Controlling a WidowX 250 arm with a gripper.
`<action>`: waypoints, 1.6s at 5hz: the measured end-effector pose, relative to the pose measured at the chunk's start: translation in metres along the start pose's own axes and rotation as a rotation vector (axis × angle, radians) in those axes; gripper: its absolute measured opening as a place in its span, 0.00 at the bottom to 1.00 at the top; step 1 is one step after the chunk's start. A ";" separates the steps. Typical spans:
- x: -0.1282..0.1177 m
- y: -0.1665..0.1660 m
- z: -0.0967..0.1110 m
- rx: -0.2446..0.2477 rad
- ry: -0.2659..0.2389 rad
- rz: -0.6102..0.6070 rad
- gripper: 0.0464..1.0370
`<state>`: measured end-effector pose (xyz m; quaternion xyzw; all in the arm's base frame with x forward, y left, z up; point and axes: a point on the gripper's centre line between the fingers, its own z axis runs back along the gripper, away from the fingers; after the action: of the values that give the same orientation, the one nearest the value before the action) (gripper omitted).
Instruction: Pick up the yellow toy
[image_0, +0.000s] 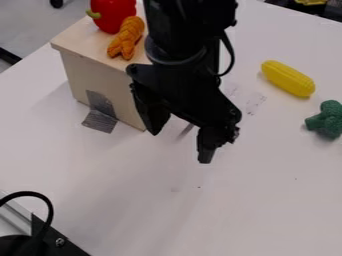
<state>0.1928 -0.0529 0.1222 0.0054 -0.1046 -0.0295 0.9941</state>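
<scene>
My black gripper (180, 145) hangs over the middle of the white table, its two fingers spread apart with nothing between them. A yellow toy corn cob (288, 78) lies on the table at the upper right, to the right of the gripper and apart from it.
Left of and behind the gripper stands a wooden box (100, 75), with an orange braided toy (127, 38) and a red toy pepper (112, 14) on top. Green toy broccoli (326, 120) lies at the right edge. A black cable and bracket (50, 237) occupy the lower left corner.
</scene>
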 end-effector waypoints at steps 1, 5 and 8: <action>-0.004 0.000 -0.004 0.002 0.019 0.000 0.96; 0.130 -0.020 -0.043 -0.081 -0.034 -0.046 0.96; 0.221 -0.088 -0.065 -0.057 -0.063 -0.077 0.96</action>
<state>0.4171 -0.1533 0.1032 -0.0196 -0.1349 -0.0710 0.9881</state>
